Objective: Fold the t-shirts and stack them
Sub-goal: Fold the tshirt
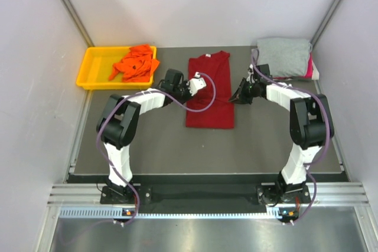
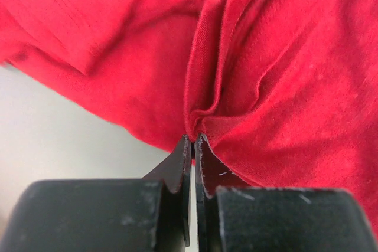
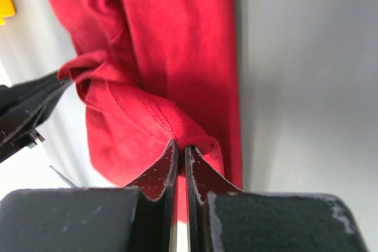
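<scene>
Now | left tool (image 2: pixel 193 141): clenched on dark red t-shirt (image 2: pixel 283 57) | right tool (image 3: pixel 182 149): clenched on its edge

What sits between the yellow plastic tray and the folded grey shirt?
A dark red cloth t-shirt, with left gripper and right gripper pinching it, top view.

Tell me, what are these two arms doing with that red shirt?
They are folding t-shirts. The left gripper and the right gripper are each shut on a side edge of the red shirt, which lies on the table as a long narrow strip. An orange shirt sits crumpled in the yellow tray, and a folded grey shirt lies on a pink shirt at the far right.
</scene>
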`<state>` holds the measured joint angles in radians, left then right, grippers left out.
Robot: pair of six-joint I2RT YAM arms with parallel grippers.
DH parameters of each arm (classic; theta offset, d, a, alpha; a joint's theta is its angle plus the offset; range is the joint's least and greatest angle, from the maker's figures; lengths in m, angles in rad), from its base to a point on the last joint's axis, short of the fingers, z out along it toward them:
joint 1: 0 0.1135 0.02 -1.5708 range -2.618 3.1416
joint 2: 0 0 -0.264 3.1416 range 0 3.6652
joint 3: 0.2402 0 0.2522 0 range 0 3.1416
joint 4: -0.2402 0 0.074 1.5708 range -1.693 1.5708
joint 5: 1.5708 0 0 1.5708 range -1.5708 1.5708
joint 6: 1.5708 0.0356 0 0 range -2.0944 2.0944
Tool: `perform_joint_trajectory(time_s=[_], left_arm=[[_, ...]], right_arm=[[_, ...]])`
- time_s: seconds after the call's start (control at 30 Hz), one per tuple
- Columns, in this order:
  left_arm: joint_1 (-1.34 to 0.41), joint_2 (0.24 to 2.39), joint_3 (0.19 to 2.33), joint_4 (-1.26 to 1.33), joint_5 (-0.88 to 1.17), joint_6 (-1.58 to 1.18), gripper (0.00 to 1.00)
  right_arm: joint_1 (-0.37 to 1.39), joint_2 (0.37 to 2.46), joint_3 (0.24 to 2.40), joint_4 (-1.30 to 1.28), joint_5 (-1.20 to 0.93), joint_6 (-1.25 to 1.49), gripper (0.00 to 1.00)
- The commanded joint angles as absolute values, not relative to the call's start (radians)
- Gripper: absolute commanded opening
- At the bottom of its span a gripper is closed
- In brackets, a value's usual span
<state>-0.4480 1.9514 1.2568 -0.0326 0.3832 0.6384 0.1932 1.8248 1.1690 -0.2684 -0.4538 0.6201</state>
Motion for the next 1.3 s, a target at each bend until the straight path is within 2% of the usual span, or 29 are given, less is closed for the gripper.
perform_joint_trajectory(time_s=[0.0,0.13,0.23,0.27,0.3,0.37,0.4,0.47,0.5,0.6,0.77,0.87,1.0,1.1,1.27], left_arm=[[-0.426,1.968,1.287,-0.049,0.365,0.604,0.00],[-0.417,1.979,1.304,-0.038,0.310,0.586,0.00],[-0.417,1.991,1.324,-0.055,0.308,0.583,0.00],[-0.417,2.003,1.328,-0.055,0.305,0.581,0.00],[-0.417,2.009,1.330,-0.051,0.304,0.578,0.02],[-0.417,2.037,1.356,-0.045,0.301,0.566,0.12],[-0.417,2.048,1.383,-0.040,0.292,0.563,0.19],[-0.416,2.081,1.422,-0.034,0.255,0.551,0.25],[-0.416,2.094,1.446,-0.035,0.235,0.539,0.29],[-0.407,2.131,1.545,-0.066,0.158,0.503,0.31],[-0.390,2.073,1.600,-0.161,0.153,0.456,0.33],[-0.397,1.956,1.504,-0.242,0.379,0.463,0.33],[-0.465,1.836,1.303,-0.255,0.504,0.446,0.32],[-0.488,1.802,1.224,-0.218,0.543,0.422,0.33],[-0.489,1.870,1.203,-0.169,0.494,0.414,0.34]], right_arm=[[0.178,1.884,1.256,-0.219,-0.495,0.591,0.00],[0.170,1.937,1.299,-0.196,-0.495,0.607,0.00],[0.164,1.963,1.312,-0.173,-0.495,0.623,0.10],[0.164,1.974,1.324,-0.178,-0.492,0.621,0.21],[0.157,1.980,1.328,-0.181,-0.480,0.623,0.28],[0.146,1.974,1.338,-0.193,-0.447,0.623,0.36],[0.132,1.964,1.341,-0.199,-0.396,0.621,0.37],[0.123,1.921,1.362,-0.230,-0.336,0.600,0.41],[0.121,1.902,1.373,-0.247,-0.265,0.583,0.42],[0.144,1.813,1.371,-0.279,-0.158,0.506,0.43],[0.210,1.683,1.249,-0.267,-0.146,0.439,0.42],[0.281,1.671,1.195,-0.267,-0.187,0.446,0.41],[0.359,1.641,1.088,-0.220,-0.274,0.527,0.35],[0.379,1.631,0.979,-0.161,-0.317,0.595,0.34],[0.374,1.652,0.845,-0.140,-0.282,0.634,0.27]])
